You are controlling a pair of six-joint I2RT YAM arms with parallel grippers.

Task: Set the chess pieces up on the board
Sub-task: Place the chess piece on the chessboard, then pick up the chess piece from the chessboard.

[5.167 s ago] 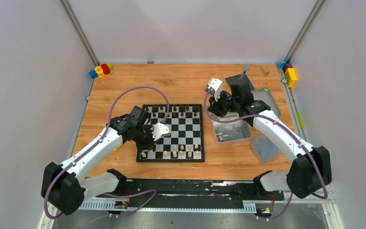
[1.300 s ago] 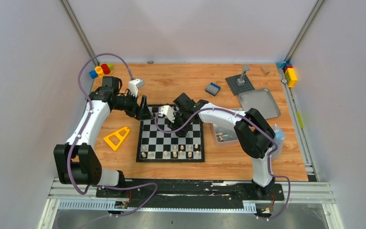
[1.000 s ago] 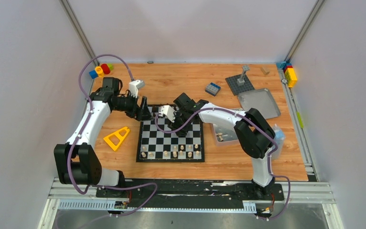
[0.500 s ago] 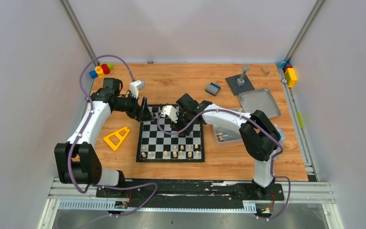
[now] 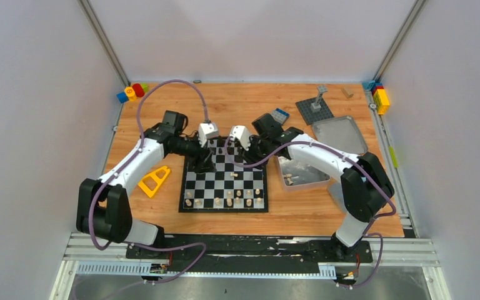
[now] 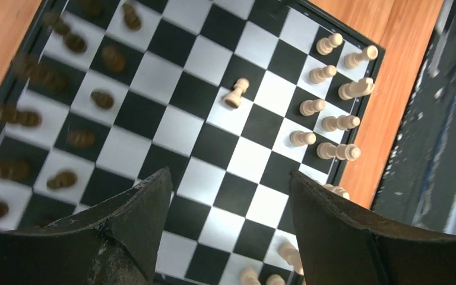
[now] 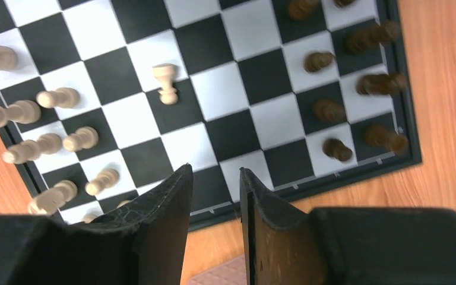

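The board lies on the worktop, dark pieces along its far side, pale pieces along its near; above it, left jaws gape and right jaws stand barely parted, both empty; placement appears part-done, and the stray pawn likely wants gripping next.

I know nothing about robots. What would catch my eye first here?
Two white robot arms bend in over a black-and-white chessboard at the middle of the wooden table, the left end effector and right end effector both open and empty above it. One pale pawn lies alone on its side mid-board, away from the pale pieces lined along the near edge.
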